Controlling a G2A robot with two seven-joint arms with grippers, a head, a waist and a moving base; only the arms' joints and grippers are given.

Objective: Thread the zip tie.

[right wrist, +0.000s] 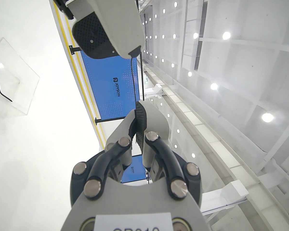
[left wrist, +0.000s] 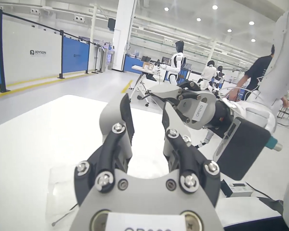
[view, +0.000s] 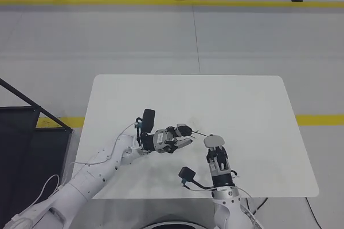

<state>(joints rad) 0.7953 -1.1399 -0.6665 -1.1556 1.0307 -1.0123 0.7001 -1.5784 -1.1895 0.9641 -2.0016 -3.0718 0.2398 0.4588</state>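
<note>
The left arm (view: 100,169) stretches out long, its wrist holding the left gripper (left wrist: 146,115) roughly level, jaws parted with a clear gap between the black pads (left wrist: 127,111). The right arm (view: 225,201) is folded short. The right gripper (right wrist: 137,117) has its jaws pressed together on the zip tie (right wrist: 133,80), which runs straight out from their tips. The two grippers stand close together. The right one sits just beyond the left jaws' tips and to one side. One left finger hangs just ahead of the right jaws, and the tie's far end reaches its edge.
</note>
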